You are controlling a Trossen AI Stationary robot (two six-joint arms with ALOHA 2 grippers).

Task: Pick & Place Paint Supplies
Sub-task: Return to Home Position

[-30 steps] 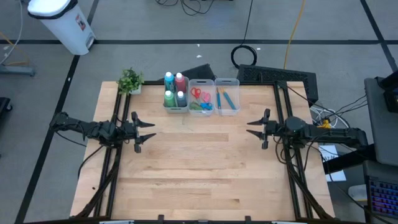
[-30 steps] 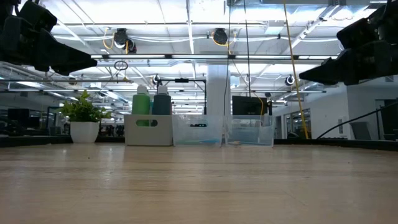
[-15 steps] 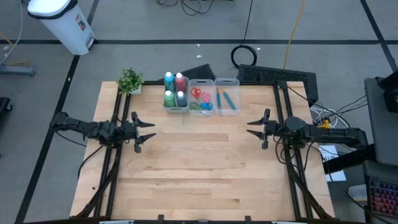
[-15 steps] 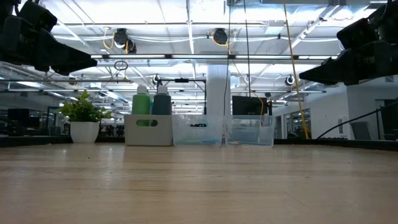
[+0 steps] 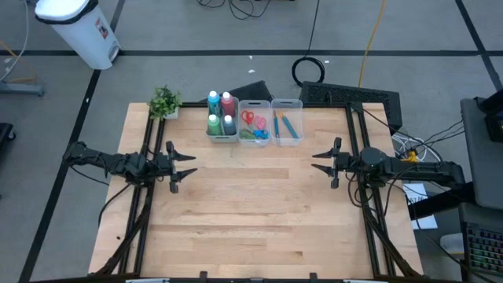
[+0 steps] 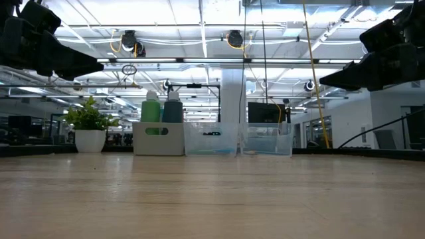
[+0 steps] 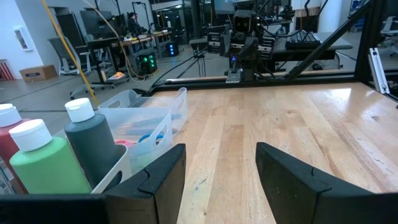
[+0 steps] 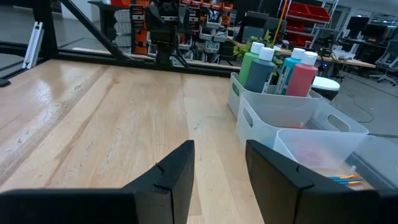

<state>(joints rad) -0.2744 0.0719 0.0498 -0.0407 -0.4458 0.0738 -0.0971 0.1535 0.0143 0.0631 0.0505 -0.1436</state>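
Several small paint bottles (image 5: 221, 114) stand upright in the leftmost of three bins at the table's far edge; green (image 8: 250, 67), dark grey (image 8: 262, 70), blue and pink-red (image 8: 301, 78) show in the right wrist view. Scissors (image 5: 253, 123) lie in the middle bin (image 5: 254, 122), and blue and orange brushes (image 5: 284, 124) lie in the right bin (image 5: 287, 122). My left gripper (image 5: 187, 166) hovers open above the table's left side. My right gripper (image 5: 320, 163) hovers open above the right side. Both point level toward the table's middle, with nothing between their fingers.
A small green potted plant (image 5: 164, 101) stands at the far left corner, left of the bins. Bare wooden tabletop (image 5: 251, 212) stretches between the two grippers and toward the near edge. Black frame rails (image 5: 141, 204) run along both sides.
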